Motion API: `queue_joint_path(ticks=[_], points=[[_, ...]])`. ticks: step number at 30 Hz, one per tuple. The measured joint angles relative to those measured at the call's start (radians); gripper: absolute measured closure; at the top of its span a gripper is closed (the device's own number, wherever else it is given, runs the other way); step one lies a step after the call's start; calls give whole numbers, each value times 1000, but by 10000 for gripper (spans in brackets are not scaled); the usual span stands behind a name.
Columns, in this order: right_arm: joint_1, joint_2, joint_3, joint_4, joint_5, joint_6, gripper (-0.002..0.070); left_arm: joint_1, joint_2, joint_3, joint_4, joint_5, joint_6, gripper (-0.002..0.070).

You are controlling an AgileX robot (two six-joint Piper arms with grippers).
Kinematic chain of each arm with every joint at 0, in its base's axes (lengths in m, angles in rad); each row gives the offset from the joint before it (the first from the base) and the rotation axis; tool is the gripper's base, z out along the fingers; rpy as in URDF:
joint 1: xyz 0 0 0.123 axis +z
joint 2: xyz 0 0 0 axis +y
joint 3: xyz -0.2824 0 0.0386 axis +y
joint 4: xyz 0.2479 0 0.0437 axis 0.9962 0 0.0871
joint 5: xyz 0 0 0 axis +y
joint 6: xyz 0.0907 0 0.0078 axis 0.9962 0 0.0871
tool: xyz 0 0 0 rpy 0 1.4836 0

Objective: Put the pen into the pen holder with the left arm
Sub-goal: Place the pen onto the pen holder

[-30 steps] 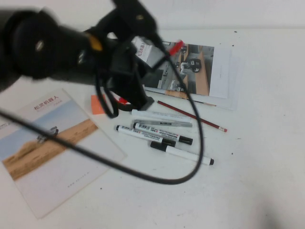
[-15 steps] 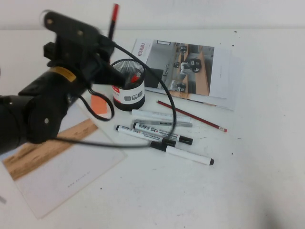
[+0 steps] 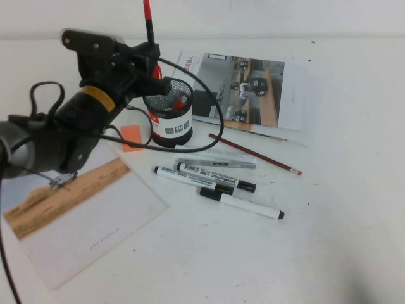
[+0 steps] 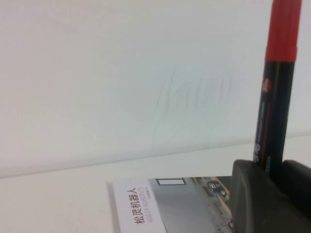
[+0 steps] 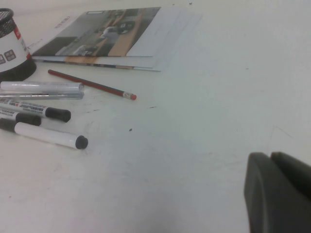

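My left gripper [image 3: 154, 61] is shut on the pen [image 3: 148, 19] and holds it upright, red cap up, over the near-left rim of the pen holder [image 3: 171, 123]. The pen holder is a black mesh cup with a white label band. It stands left of the markers. A small red bit shows inside it; I cannot tell what it is. In the left wrist view the black barrel of the pen [image 4: 274, 107] runs down between the two black fingers of the left gripper [image 4: 273, 170]. My right gripper [image 5: 270, 158] is shut and empty, low over bare table. The pen holder's edge also shows there [image 5: 10, 48].
Several white black-capped markers [image 3: 215, 179] and a clear one lie right of the holder, with a dark-red pencil [image 3: 253, 153] behind them. An open brochure [image 3: 253, 88] lies at the back. A booklet [image 3: 76, 202] lies at the front left and an orange note [image 3: 131, 137] beside the holder.
The left arm has swung back to the left and uncovered the holder. The pen has turned upright and moved a little toward the holder's rim.
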Motion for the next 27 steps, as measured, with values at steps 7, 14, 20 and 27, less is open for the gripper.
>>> queue_joint_path(ticks=[7,14,20,27], points=[[0,0,0,0,0,0,698,0,108,-65,7,13,-55,618],[0,0,0,0,0,0,698,0,135,-65,11,57,-55,593],[0,0,0,0,0,0,698,0,135,-67,33,133,-55,368],[0,0,0,0,0,0,698,0,49,-69,50,312,-35,309]])
